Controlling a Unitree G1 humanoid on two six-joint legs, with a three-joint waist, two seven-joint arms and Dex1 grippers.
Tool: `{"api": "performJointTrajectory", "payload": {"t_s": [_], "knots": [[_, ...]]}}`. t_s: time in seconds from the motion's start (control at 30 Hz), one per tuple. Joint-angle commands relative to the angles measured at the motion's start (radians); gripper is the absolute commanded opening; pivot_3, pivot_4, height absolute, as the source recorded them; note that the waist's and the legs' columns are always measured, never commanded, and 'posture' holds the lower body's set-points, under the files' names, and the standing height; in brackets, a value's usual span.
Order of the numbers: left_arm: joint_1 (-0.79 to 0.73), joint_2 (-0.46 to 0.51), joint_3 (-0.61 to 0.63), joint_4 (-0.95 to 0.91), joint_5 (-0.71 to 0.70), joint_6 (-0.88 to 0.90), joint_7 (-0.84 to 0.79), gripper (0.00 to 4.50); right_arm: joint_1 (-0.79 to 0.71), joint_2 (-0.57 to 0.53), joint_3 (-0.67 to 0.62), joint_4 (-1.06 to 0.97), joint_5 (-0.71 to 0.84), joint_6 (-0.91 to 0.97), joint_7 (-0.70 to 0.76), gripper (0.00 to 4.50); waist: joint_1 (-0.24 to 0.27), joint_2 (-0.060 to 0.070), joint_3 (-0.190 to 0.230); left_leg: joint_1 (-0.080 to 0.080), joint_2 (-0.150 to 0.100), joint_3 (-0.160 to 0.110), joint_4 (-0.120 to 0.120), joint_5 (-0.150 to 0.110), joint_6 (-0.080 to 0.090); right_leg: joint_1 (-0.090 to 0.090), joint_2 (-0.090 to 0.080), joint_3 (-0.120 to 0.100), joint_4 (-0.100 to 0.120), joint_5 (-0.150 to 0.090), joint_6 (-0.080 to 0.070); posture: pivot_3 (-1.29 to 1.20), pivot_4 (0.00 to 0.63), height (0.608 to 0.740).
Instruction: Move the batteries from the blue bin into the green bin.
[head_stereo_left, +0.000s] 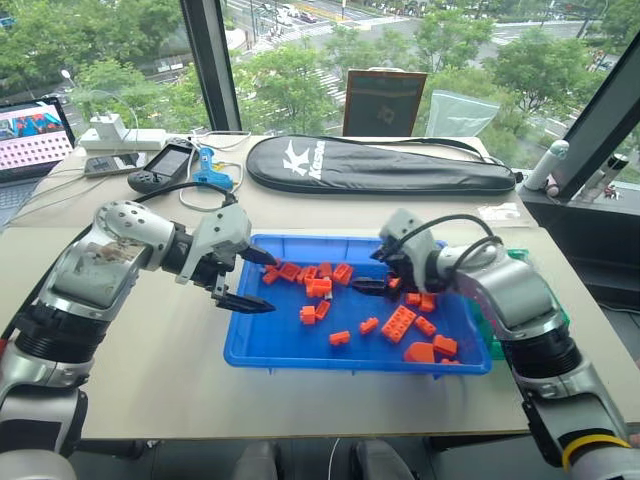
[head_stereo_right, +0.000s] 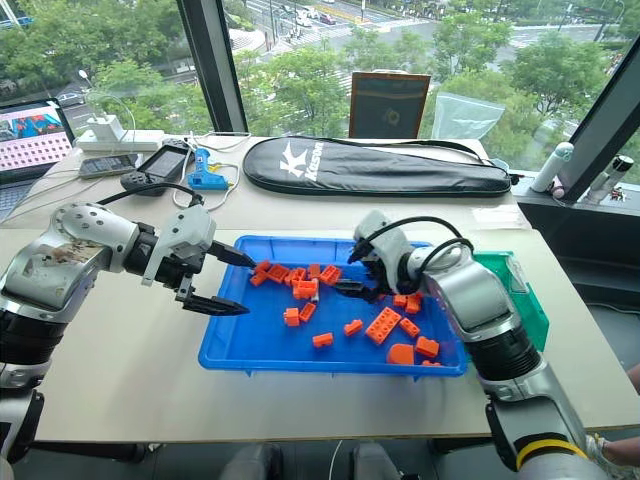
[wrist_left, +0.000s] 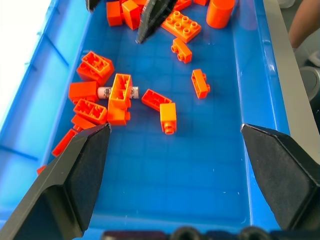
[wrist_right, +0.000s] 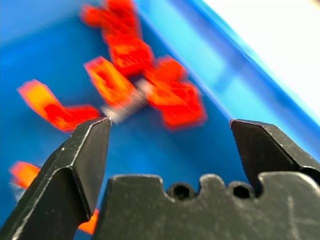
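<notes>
A: Looking from the left eye, what sits on the tabletop (head_stereo_left: 150, 350)?

B: The blue bin (head_stereo_left: 262, 345) lies in the middle, scattered with orange bricks (head_stereo_left: 398, 323). The green bin (head_stereo_left: 518, 256) stands just beside its right end, mostly hidden behind the right arm. Behind them lie a black racket bag (head_stereo_left: 380, 165), a remote (head_stereo_left: 163, 166) and a laptop (head_stereo_left: 30, 140).

A: And the hands?

B: The left hand (head_stereo_left: 250, 278) hovers over the bin's left edge, released, fingers spread wide. The right hand (head_stereo_left: 378, 272) hangs over the bin's middle among the bricks; from here I cannot tell how its fingers stand.

A: Does the right eye add anything?

B: Same layout. The green bin shows more clearly there, past the blue bin's right end.

A: Left wrist view?

B: Both black fingers (wrist_left: 80, 175) stand far apart with nothing between them, above the blue floor. A small white battery (wrist_left: 107, 92) lies in the blue bin, partly under an orange brick. The right hand's black fingertip (wrist_left: 152, 17) dips in near the big flat brick.

A: Right wrist view?

B: Its two fingers (wrist_right: 82, 165) are also released, wide apart and empty. Blurred bricks lie beyond, with a pale cylinder (wrist_right: 124, 107) among them that may be the battery
</notes>
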Motion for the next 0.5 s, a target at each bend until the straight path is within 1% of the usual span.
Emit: {"api": "performJointTrajectory", "payload": {"t_s": [0.03, 0.17, 0.27, 0.47, 0.5], "knots": [[-0.019, 0.017, 0.021, -0.012, -0.001, -0.006, -0.007, 4.5, -0.021, 0.042, 0.042, 0.002, 0.001, -0.06, 0.003, 4.45, -0.002, 0.0, 0.0, 0.0, 0.0, 0.0, 0.0, 0.0, 0.0, 0.0, 0.0, 0.0, 0.0, 0.0, 0.0, 0.0, 0.15, 0.733], [-0.007, 0.034, 0.031, -0.023, -0.004, 0.001, -0.01, 4.5, -0.039, 0.074, 0.083, 0.073, -0.026, -0.128, 0.012, 4.45, -0.003, 0.0, 0.0, 0.0, 0.0, 0.0, 0.0, 0.0, 0.0, 0.0, 0.0, 0.0, 0.001, 0.0, 0.0, 0.0, 0.15, 0.733], [0.006, 0.06, 0.045, -0.019, 0.001, 0.004, -0.001, 4.5, -0.079, 0.125, 0.123, 0.186, -0.062, -0.22, 0.015, 4.45, -0.008, 0.0, 0.0, 0.0, 0.0, 0.0, 0.0, 0.0, 0.0, 0.0, 0.0, 0.0, 0.001, 0.0, 0.0, 0.0, 0.15, 0.733], [0.035, 0.076, 0.062, -0.059, -0.019, 0.026, 0.015, 4.5, -0.117, 0.181, 0.15, 0.337, -0.118, -0.338, 0.022, 4.45, -0.008, 0.0, 0.0, 0.0, 0.0, 0.0, 0.0, 0.0, 0.0, -0.001, 0.001, 0.0, 0.003, 0.0, 0.0, 0.0, 0.15, 0.733], [0.037, 0.077, 0.064, -0.063, -0.021, 0.029, 0.017, 4.5, -0.12, 0.19, 0.154, 0.356, -0.127, -0.355, 0.022, 4.21, -0.006, 0.0, 0.0, 0.0, 0.0, 0.0, 0.0, 0.0, 0.0, -0.001, 0.001, 0.0, 0.003, 0.0, 0.0, 0.0, 0.15, 0.733]]}}
